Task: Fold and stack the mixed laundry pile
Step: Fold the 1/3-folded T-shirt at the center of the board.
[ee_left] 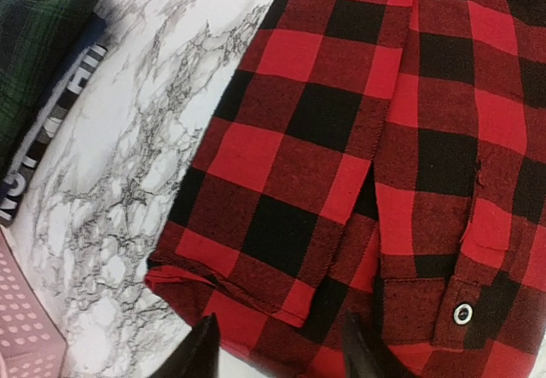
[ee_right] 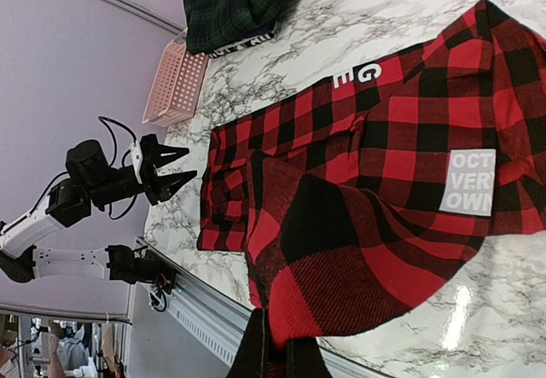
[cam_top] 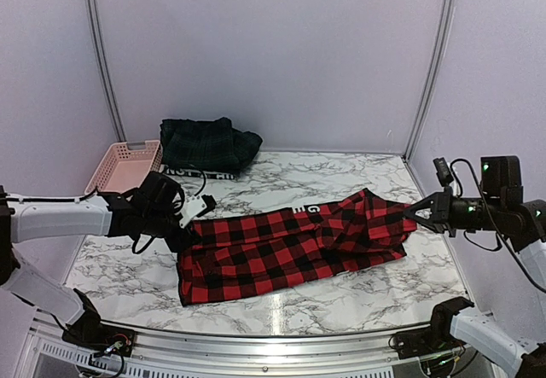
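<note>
checked shirt: spread mid-table | green plaid piece: bunched atop navy piece, rear-left

Left gripper, jaws spread; right gripper, jaws pinched closed

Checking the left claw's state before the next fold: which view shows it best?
The right wrist view: the left claw is seen side-on, clearly spread open, beside the red checked shirt. The top external view shows it dark and small at the shirt's edge; the left wrist view shows only two fingertips at the bottom.
</note>
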Robot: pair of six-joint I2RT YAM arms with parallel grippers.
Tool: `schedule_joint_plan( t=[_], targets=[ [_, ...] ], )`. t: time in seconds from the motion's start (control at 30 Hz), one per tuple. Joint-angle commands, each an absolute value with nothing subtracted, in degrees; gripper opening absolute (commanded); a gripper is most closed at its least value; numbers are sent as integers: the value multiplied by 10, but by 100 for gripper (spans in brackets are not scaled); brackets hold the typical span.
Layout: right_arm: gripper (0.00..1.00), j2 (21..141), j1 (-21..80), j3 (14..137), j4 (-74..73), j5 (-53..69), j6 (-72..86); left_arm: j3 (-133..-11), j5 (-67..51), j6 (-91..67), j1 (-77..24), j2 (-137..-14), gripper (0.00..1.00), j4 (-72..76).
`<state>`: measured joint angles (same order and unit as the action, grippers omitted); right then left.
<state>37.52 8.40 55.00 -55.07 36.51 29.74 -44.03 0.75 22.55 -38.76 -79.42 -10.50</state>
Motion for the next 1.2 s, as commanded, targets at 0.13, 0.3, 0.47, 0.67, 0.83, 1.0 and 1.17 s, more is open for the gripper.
schedule_joint_plan(
  t=[0.13,0.3,0.47,0.67,0.83,1.0,1.17],
  targets=[
    [0,429,93,507,-456,456,269,-439,104,118,-386,-681,99,50],
    [0,523,143,513,-397,446,234,-486,164,34,-385,-674,99,70],
    [0,667,225,577,-370,410,194,-559,184,28,-384,-716,99,-19],
    [0,839,314,655,-360,395,150,-576,210,-4,-382,-727,99,-78],
    [0,950,362,727,-336,409,134,-567,212,-44,-380,-722,99,-99],
    [0,1082,398,844,-356,430,98,-561,206,-73,-378,-723,99,-122],
    [0,1183,427,948,-369,451,84,-552,194,-103,-377,-726,99,-134]
  ],
)
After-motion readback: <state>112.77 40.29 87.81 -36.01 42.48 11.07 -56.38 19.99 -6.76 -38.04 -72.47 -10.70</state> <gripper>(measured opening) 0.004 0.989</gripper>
